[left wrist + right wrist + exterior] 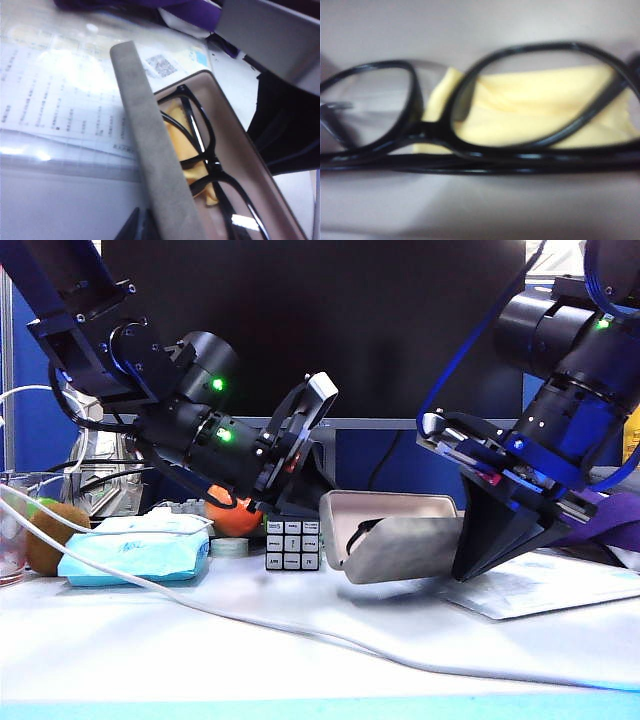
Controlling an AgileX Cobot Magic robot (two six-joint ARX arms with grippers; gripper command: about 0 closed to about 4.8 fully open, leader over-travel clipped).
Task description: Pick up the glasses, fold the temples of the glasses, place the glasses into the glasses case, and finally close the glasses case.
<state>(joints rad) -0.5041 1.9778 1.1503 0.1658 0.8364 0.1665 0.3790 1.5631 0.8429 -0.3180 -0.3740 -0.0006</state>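
Observation:
The glasses case [400, 545] stands partly open mid-table, grey outside, beige lining [390, 505] showing. The black-framed glasses [202, 150] lie inside it on a yellow cloth [175, 137]. Seen close in the right wrist view, the glasses [435, 132] have their temples [520, 162] folded along the frame. My left gripper [137, 227] is shut, its fingertips against the outside of the case's grey shell [155, 150] at the case's left end. My right gripper [472, 570] is a shut dark wedge pressed to the case's right end, and its fingers do not show in its own wrist view.
A puzzle cube [293, 544], an orange [235, 518], a light-blue tissue pack [135, 552] and a kiwi [45, 538] stand left of the case. A white cable [250, 618] crosses the front. Printed papers [560, 588] and purple cloth [600, 525] lie at the right.

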